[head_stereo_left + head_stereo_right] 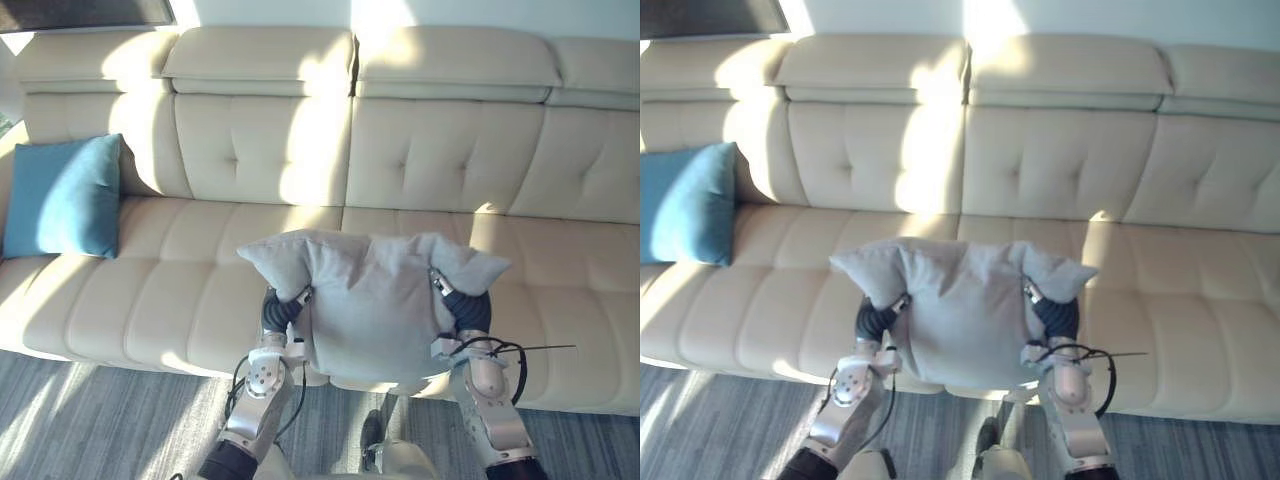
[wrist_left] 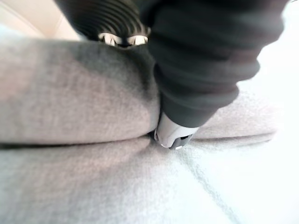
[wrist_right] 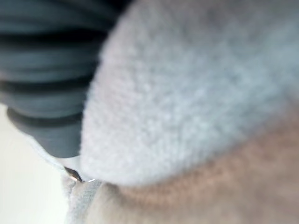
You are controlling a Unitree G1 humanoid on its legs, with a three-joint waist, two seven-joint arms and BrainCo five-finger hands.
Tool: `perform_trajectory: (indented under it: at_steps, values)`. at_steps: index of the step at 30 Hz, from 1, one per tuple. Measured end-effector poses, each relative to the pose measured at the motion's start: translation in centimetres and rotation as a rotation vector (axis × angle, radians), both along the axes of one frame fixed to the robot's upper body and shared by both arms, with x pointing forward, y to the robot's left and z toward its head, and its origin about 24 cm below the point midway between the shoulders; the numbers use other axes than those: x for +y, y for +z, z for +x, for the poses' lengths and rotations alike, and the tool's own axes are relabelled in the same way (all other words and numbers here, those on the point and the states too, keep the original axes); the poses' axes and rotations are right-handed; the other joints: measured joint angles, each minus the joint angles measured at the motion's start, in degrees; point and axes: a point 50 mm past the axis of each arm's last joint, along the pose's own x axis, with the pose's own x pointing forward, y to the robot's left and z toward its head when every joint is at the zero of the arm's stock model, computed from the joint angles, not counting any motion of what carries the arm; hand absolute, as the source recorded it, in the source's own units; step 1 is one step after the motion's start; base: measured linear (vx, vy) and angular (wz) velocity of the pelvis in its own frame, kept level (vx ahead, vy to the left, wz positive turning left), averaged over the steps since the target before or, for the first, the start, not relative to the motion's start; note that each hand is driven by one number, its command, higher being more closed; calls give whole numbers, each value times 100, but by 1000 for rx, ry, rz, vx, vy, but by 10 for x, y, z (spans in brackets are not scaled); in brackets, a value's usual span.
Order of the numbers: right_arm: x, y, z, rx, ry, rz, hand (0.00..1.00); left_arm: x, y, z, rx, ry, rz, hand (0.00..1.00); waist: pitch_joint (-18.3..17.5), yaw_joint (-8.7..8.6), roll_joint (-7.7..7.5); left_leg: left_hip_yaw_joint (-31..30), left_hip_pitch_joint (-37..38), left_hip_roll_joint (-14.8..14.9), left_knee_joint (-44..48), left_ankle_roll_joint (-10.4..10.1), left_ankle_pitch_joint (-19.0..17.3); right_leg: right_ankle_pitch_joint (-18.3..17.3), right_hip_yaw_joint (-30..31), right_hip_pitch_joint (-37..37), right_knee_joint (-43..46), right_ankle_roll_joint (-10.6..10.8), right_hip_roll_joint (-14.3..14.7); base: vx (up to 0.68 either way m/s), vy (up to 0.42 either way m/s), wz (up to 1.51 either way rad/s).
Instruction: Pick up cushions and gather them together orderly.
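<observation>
— Where's the grey cushion (image 1: 375, 305)?
— Lower centre, pressed between left hand (image 1: 283, 310) and right hand (image 1: 468, 308), over the sofa (image 1: 450, 150). Fingers closed; they grip its two sides. Carry it level toward the blue cushion (image 1: 65, 197), upper left.

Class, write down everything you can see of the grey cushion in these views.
The grey cushion is plump, of soft, fuzzy pale-grey fabric, and its top corners flop outward. It is held upright over the front edge of the cream sofa, between the left hand and the right hand, which press into its two sides and dent it.
</observation>
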Motion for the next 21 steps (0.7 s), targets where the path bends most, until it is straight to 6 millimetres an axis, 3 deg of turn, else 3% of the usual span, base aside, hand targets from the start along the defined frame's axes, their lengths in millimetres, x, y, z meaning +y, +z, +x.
perform_trajectory:
  at_steps: [1,2,3,5,8,11,14,17,21]
  values:
    - [-1,-2,1,9,-6,-1,100,-1,0,0,1,-4,2,100,-27,2,46,-285,191,-208,-1100,33,393,9,40,49,-6,93,-18,197,301,-21]
    - [-3,-8,1,36,-14,-4,100,0,-2,-1,4,-7,10,100,-147,60,129,-593,406,-245,-1811,-424,795,-54,256,89,-114,373,92,172,266,-30]
    - [-3,-12,1,53,-21,2,100,2,-2,-1,4,-7,18,100,-173,76,82,-622,496,-321,-2013,-477,735,-13,321,91,-178,440,58,194,307,-28]
    - [3,-26,0,112,-32,44,100,10,-5,-3,12,-5,54,100,-175,80,-215,-418,785,-659,-2532,-318,930,76,530,117,-328,534,-242,96,164,-7]
    - [3,-28,1,126,-28,8,100,12,-8,-5,24,-4,57,100,-185,101,-227,-201,1000,-821,-2784,-253,975,119,768,165,-427,598,-395,45,89,-20]
    - [5,-22,7,105,-20,3,100,12,-4,-5,8,-5,54,100,-194,114,-236,27,1101,-851,-3042,-264,1059,154,1024,8,-474,647,-372,13,18,-41]
    - [6,-3,24,34,-4,-22,100,10,4,1,-27,-9,48,100,-195,69,-237,234,1230,-798,-3460,-312,1269,286,1207,-152,-597,594,-263,-7,-57,-42]
    - [11,31,61,-72,3,-47,100,10,30,25,-121,13,52,100,-174,34,-244,440,1194,-733,-3748,-335,1460,468,1388,-425,-649,522,-148,-53,-39,-36]
    - [23,112,109,-282,6,-82,100,19,100,79,-342,102,92,100,67,34,-247,451,524,-678,-3624,-289,1655,730,1412,-1072,-631,509,-113,-136,-36,-6]
